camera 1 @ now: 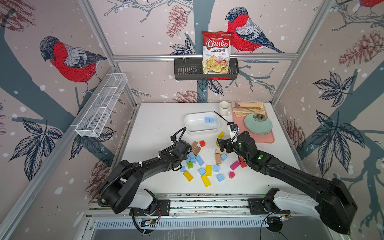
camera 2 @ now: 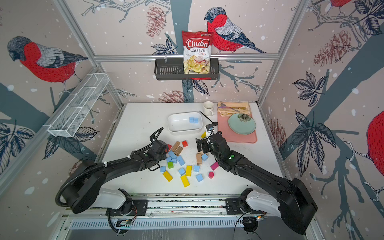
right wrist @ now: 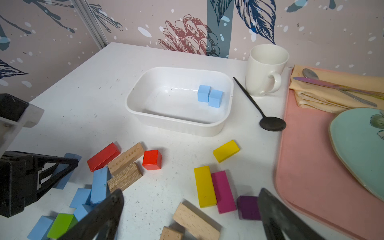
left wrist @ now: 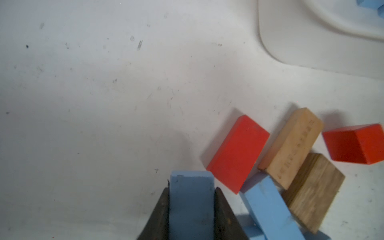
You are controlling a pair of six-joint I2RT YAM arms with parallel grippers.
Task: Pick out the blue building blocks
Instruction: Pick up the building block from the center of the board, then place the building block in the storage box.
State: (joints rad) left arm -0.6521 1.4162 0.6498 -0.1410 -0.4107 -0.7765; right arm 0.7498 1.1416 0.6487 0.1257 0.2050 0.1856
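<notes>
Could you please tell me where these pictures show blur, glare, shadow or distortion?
Right wrist view: the fingers of the right gripper are blurred in the foreground, and a thin glare streak crosses the floor of the white tray. Left wrist view: the blue block between the jaws looks shaded and dull; the tray corner is soft. In both top views the wide lens splays the frame posts.
</notes>
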